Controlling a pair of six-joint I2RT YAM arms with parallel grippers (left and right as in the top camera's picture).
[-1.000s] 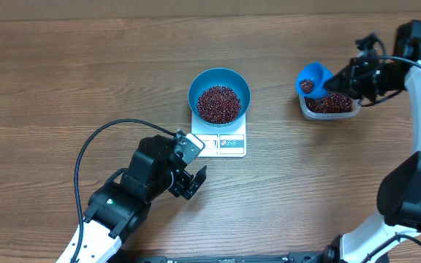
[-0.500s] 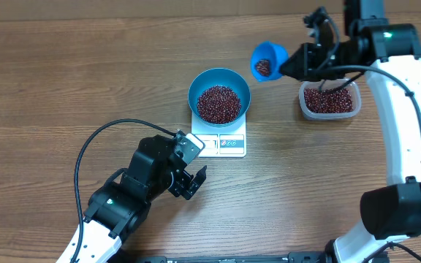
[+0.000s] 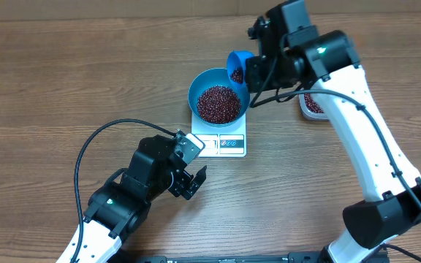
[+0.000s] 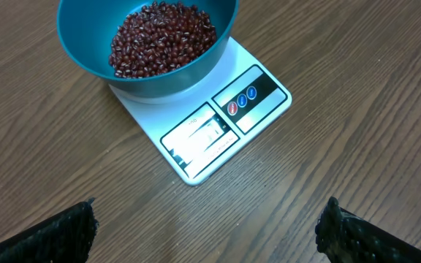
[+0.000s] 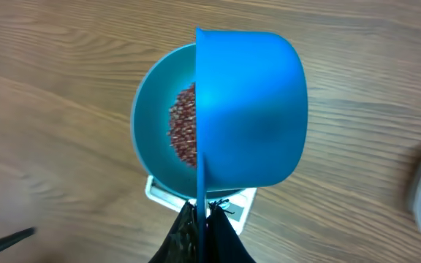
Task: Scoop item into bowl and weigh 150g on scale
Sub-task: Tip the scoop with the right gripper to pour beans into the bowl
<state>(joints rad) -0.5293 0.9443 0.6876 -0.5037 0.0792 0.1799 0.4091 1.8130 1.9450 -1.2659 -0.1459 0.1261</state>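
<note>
On the wooden table [image 3: 64, 66], a round blue bowl [image 3: 194, 88] of red-brown beans [image 3: 218, 104] sat on a white square scale [image 3: 229, 144]. The right gripper [image 5: 203, 230] clamped a blue plastic scoop [image 3: 237, 64] at the bowl's rim. The left gripper [image 3: 194, 184] stood with jaws apart.

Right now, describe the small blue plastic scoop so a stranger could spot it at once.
On the brown wooden table, find the flat white square scale near the middle, carrying a round deep blue bowl of red-brown beans. The small blue plastic scoop hangs tilted at the bowl's far-right rim; unlike the bowl, it is smaller and held aloft by the right gripper.
</note>
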